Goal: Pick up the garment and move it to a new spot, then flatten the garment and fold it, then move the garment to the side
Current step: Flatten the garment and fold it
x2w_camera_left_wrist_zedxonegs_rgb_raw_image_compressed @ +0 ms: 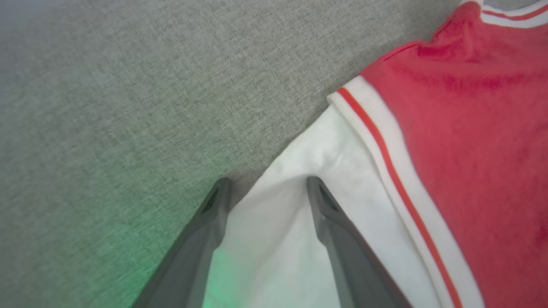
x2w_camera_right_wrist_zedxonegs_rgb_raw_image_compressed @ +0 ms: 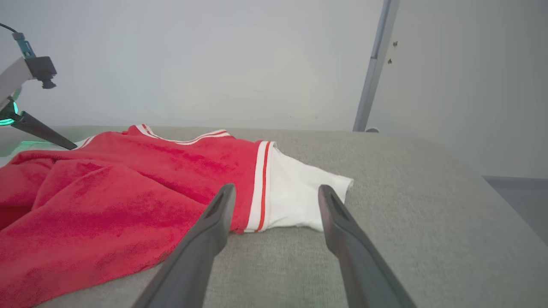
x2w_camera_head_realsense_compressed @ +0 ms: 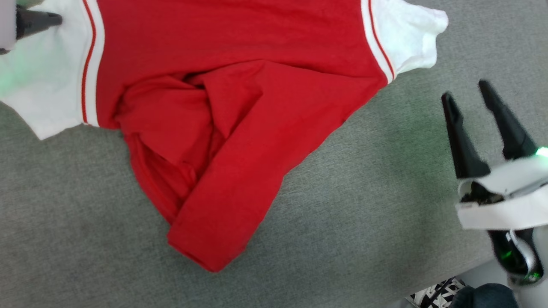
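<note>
While the red jersey shirt with white sleeves [x2w_camera_head_realsense_compressed: 239, 128] lies spread across the grey woven fabric surface [x2w_camera_head_realsense_compressed: 385, 192], its collar end runs off the top of the head view. Its red body is bunched up in the middle, with one long fold of the hem pointing down toward the robot.

Over to the left gripper [x2w_camera_left_wrist_zedxonegs_rgb_raw_image_compressed: 267, 183]: its two dark fingers stand well apart, low over the shirt's left white sleeve [x2w_camera_head_realsense_compressed: 47, 81]. The wrist view puts white cloth between them, one finger [x2w_camera_left_wrist_zedxonegs_rgb_raw_image_compressed: 209, 226] at the sleeve's edge where it meets the grey surface. The other is on the sleeve itself, just beside the red-and-white striped trim [x2w_camera_left_wrist_zedxonegs_rgb_raw_image_compressed: 385, 141]. The cloth is not pinched, and whether the tips press on it I cannot tell.

Now the right gripper [x2w_camera_head_realsense_compressed: 466, 90]: jaws wide and empty, hovering over bare grey surface to the right of the shirt and clear of it. Its wrist view looks along the fingers at the right white sleeve [x2w_camera_right_wrist_zedxonegs_rgb_raw_image_compressed: 299, 196], lying flat, with a pale wall [x2w_camera_right_wrist_zedxonegs_rgb_raw_image_compressed: 214, 64] behind.
</note>
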Robot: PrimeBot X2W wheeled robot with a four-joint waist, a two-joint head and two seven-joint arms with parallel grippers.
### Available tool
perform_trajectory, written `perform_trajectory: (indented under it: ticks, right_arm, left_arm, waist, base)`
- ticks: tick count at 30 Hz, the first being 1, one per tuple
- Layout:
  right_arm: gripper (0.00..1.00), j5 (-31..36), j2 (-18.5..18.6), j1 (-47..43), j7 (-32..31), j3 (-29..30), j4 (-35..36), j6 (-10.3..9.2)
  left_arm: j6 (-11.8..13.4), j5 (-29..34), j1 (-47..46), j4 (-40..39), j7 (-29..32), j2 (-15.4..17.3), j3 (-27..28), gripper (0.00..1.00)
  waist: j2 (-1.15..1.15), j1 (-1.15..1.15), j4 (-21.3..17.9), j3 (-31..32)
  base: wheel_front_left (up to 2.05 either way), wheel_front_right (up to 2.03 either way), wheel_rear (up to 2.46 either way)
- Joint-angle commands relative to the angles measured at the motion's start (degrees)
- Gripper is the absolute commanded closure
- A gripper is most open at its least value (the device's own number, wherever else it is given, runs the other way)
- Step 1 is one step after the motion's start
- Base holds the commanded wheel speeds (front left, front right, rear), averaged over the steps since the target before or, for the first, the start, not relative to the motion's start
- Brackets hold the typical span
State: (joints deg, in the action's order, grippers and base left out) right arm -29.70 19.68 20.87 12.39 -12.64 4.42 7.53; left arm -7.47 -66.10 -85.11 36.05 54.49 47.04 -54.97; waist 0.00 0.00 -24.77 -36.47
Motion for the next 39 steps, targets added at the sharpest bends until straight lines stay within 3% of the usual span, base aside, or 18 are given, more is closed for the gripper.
perform_trajectory:
  ticks: [1, 8, 13, 16, 21, 25, 28, 32, 33, 35, 36, 39]
  right_arm:
    - [0.0, 0.04, 0.41, 1.37, -0.34, -0.23, 0.51, -0.08]
    - [0.0, -3.25, 8.17, 12.75, -10.59, -6.5, -0.39, -0.08]
    - [0.0, -11.49, 17.18, 26.13, -25.41, -18.71, -5.06, -0.08]
    - [0.0, -17.15, 20.2, 34.38, -30.72, -22.11, -10.5, -0.08]
    - [0.0, -21.8, 21.93, 46.37, -36.82, -27.17, -21.39, -0.08]
    - [0.0, -22.92, 20.18, 52.21, -40.26, -33.67, -29.62, -0.08]
    - [0.0, -25.53, 19.03, 54.67, -44.56, -38.82, -33.61, -0.08]
    - [0.0, -29.91, 17.9, 56.59, -46.1, -43.63, -33.38, -0.01]
    - [0.07, -30.59, 18.12, 57.21, -45.27, -44.26, -33.39, -0.01]
    - [0.92, -31.72, 18.52, 58.02, -44.09, -46.32, -32.82, -0.01]
    - [1.0, -32.11, 18.73, 58.37, -42.98, -47.03, -32.61, -0.01]
    - [1.0, -32.63, 19.94, 60.23, -38.52, -48.63, -32.58, -0.06]
  left_arm:
    - [-0.02, -0.79, 5.97, 0.96, 1.93, -2.67, -3.76, 1.0]
    - [-0.09, -1.98, 4.07, -0.6, -0.92, -4.03, -5.87, 1.0]
    - [-0.1, -3.42, 2.07, -1.55, -2.59, -6.1, -7.08, 1.0]
    - [-0.1, -4.18, 0.6, -1.72, -3.26, -7.42, -7.82, 1.0]
    - [-0.06, -4.73, -1.29, -1.68, -4.28, -8.13, -9.77, 1.0]
    - [0.04, -5.52, -2.01, -1.88, -5.7, -8.79, -11.35, 1.0]
    - [0.05, -6.16, -2.39, -1.93, -6.45, -8.88, -12.62, 1.0]
    - [0.08, -7.05, -3.12, -1.76, -7.49, -8.63, -14.01, 1.0]
    - [0.07, -7.23, -3.35, -1.79, -7.89, -8.63, -14.16, 1.0]
    - [0.08, -7.68, -3.76, -1.67, -8.55, -8.76, -14.58, 1.0]
    - [0.08, -8.01, -3.92, -1.64, -9.19, -8.88, -14.7, 1.0]
    - [0.07, -8.8, -4.1, -2.23, -11.94, -9.33, -14.86, 1.0]
  waist:
    - [0.0, 0.0, 0.54, 0.0]
    - [0.0, 0.0, 2.64, -1.02]
    - [0.0, 0.0, 5.1, -2.12]
    - [0.0, 0.0, 6.67, -3.22]
    - [0.0, 0.0, 8.08, -4.91]
    - [0.0, 0.0, 8.76, -5.9]
    - [0.0, 0.0, 8.95, -6.32]
    - [0.0, 0.0, 9.02, -6.43]
    - [0.0, 0.0, 9.09, -6.49]
    - [0.0, 0.0, 9.25, -6.43]
    - [0.0, 0.0, 9.41, -6.33]
    - [0.0, 0.0, 10.2, -5.51]
  base:
    - [0.0, 0.0, 0.0]
    - [0.0, 0.0, 0.0]
    - [0.0, 0.0, 0.0]
    - [0.0, 0.0, 0.0]
    - [0.0, 0.0, 0.0]
    - [0.0, 0.0, 0.0]
    - [0.0, 0.0, 0.0]
    - [0.0, 0.0, 0.0]
    - [0.0, 0.0, 0.0]
    - [0.0, 0.0, 0.0]
    - [0.0, 0.0, 0.0]
    - [0.0, 0.0, 0.0]
